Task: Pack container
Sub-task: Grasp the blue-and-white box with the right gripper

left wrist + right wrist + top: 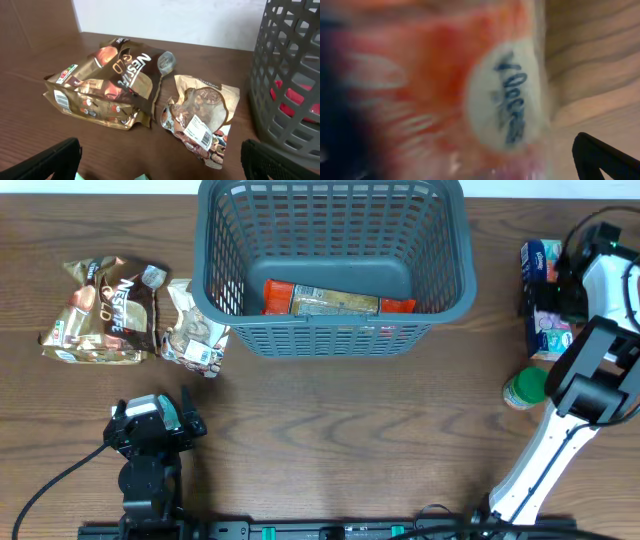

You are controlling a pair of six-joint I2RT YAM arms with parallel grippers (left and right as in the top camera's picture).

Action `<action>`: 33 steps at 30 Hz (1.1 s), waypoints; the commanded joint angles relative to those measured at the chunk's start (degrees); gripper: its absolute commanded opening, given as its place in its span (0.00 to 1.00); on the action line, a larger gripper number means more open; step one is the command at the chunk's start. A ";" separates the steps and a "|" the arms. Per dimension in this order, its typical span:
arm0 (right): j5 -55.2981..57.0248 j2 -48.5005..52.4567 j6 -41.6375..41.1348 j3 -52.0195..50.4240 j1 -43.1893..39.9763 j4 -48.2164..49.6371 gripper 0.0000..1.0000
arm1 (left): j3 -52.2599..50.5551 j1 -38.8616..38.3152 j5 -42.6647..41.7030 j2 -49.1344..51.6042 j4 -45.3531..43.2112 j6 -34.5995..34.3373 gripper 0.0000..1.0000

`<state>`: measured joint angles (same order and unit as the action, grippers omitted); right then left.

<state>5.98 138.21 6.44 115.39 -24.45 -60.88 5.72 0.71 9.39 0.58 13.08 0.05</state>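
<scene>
The basket (300,335) sits at the back of the bench (350,440), one packet (335,300) inside. It looks stiff and light; grab its thick rim. The left end effector (161,162) is wide open, empty. For the right end effector (553,285), I cannot tell.

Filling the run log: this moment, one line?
container: orange packet inside | left claw: open | right claw: unclear | coffee pouch, snack pouch: table

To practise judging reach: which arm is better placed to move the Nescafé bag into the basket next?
Probably left. Its open claw faces the Nescafé bag close by; the right arm stands on the basket's far side.
</scene>
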 commanded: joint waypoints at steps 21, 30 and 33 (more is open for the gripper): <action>-11.39 3.98 -2.49 -0.26 -1.07 -4.83 0.01 | -1.44 0.35 0.20 -0.35 0.50 0.57 0.99; -21.24 -9.51 -4.26 0.83 -0.63 -1.20 0.01 | -1.44 0.35 0.20 -0.35 0.50 0.57 0.99; -21.27 -16.68 -5.40 0.87 -0.57 1.25 0.01 | -1.44 0.35 0.20 -0.35 0.50 0.57 0.99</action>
<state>-11.70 133.49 3.07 115.18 -25.45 -61.47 5.72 0.71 9.37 0.58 13.10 0.05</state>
